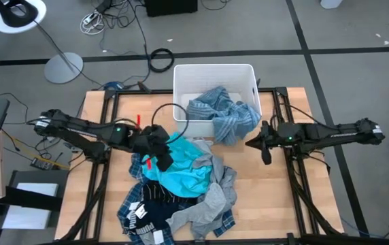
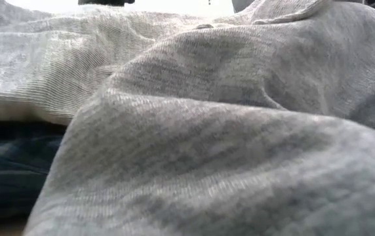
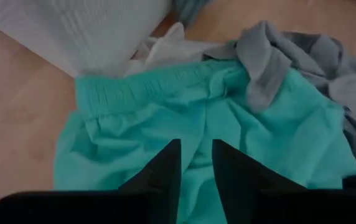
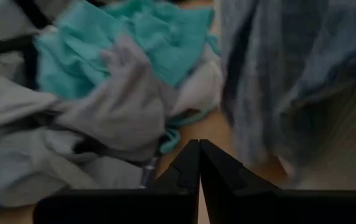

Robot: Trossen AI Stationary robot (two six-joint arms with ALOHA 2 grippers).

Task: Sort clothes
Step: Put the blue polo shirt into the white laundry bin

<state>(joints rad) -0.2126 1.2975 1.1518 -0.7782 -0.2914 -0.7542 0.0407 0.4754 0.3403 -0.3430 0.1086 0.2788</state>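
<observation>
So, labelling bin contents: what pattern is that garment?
Blue-grey stripes on the garment, clearest from the high view.

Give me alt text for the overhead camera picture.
Two dark arms work over a heap of clothes on a wooden table: the left end effector is over the turquoise garment, the right end effector waits shut beside the white bin, where a blue-grey striped garment drapes over the rim.

Low view wholly blocked by grey garment against the lens. Navy garment's white lettering too small to read. Left gripper fingertips: contact with turquoise garment unclear.
</observation>
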